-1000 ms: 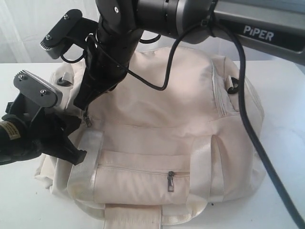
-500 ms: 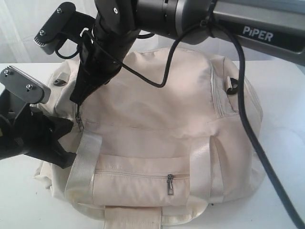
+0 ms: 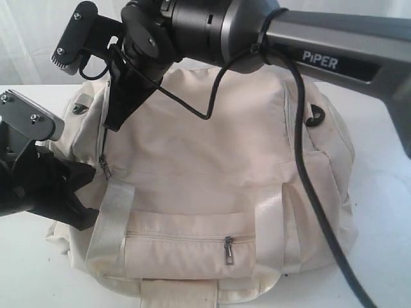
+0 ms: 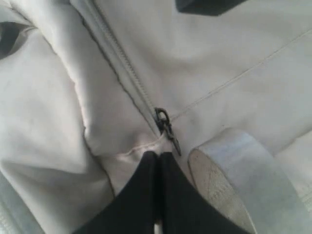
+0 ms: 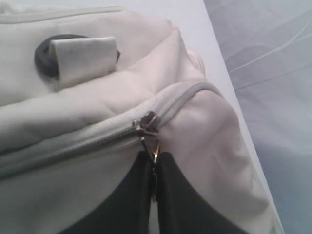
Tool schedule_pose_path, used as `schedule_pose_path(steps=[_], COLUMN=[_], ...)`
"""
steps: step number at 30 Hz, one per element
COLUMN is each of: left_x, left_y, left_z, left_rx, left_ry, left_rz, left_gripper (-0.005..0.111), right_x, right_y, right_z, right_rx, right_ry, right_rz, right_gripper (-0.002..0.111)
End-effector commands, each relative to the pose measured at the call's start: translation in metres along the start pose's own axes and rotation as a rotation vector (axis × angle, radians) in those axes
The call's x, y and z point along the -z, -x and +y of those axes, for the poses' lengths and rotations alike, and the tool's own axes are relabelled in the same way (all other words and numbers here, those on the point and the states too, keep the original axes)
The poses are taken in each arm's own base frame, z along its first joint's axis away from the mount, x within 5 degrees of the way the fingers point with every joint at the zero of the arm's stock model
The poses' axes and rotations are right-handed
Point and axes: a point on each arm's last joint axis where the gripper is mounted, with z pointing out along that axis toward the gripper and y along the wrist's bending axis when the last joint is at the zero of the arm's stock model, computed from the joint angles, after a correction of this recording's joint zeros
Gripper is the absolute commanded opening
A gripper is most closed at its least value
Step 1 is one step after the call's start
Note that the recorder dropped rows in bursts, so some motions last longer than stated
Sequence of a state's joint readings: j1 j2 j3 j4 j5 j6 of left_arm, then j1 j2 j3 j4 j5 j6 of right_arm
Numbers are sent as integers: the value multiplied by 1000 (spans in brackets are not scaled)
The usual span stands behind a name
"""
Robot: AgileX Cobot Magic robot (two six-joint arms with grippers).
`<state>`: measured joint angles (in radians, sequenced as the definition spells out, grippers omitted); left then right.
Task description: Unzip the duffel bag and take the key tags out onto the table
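Clamping a zip pull (image 5: 151,146), right gripper (image 5: 152,160) sits upper left in exterior frame. Left gripper (image 4: 157,156) has its fingers together against cloth beside second pull (image 4: 167,130). Duffel bag (image 3: 212,160) fills centre on table (image 3: 385,192).
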<state>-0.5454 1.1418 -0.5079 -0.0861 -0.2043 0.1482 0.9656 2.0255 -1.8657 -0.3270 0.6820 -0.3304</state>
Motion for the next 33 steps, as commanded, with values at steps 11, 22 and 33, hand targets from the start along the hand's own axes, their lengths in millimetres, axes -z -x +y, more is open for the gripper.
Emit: schedule_pose_path(steps=[11, 22, 33], left_x=[2, 2, 26], left_y=[-11, -12, -9], left_z=[-4, -5, -6], left_rx=[81, 107, 145], left_ry=[-33, -37, -54], left_rz=[103, 121, 119], left_gripper=[0, 0, 0], right_x=[-40, -67, -60], right_y=[-6, -32, -32], right_z=[-51, -81, -83], right_rx=[-94, -236, -298], right_ry=[-132, -148, -106], right_rz=[-41, -43, -31], right_gripper=[0, 0, 0])
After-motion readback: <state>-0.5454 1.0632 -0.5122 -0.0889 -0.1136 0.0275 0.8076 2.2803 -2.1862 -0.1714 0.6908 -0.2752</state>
